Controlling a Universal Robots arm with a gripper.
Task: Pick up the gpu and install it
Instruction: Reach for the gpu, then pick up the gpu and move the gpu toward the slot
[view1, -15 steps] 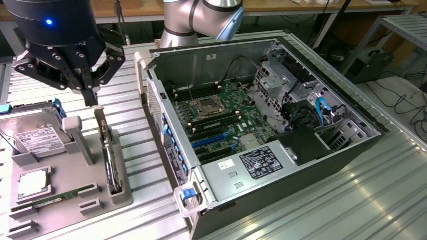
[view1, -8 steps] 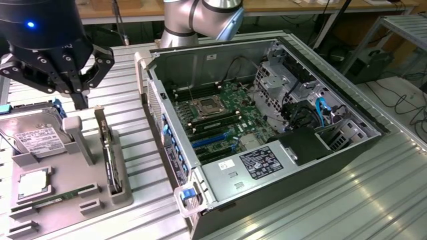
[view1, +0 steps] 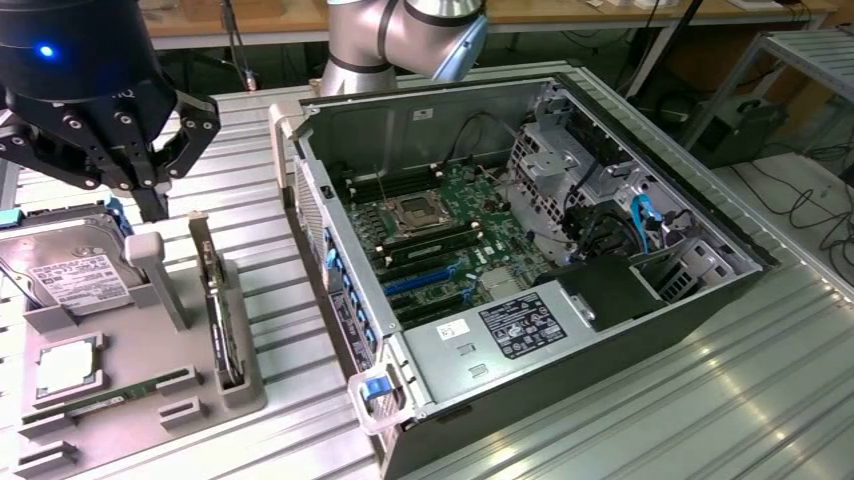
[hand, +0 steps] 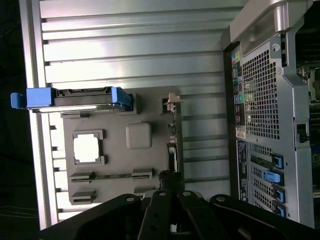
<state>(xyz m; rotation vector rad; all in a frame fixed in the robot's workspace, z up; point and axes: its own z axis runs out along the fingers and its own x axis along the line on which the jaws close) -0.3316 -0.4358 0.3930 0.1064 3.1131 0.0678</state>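
While black end effector (view1: 144, 190) hovers, thin flat gpu (view1: 214, 300), grey holder (view1: 144, 345)

no writing here can be made out.

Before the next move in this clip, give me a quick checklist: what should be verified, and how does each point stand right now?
1. gpu standing on edge in its slot on the grey tray: ok.
2. gripper above the tray, holding nothing: ok.
3. Jaws open for a grasp: not ok, they are shut.
4. Gripper lined up with the gpu's top edge: cannot tell.
5. computer case open on its side, with the blue slots exposed: ok.
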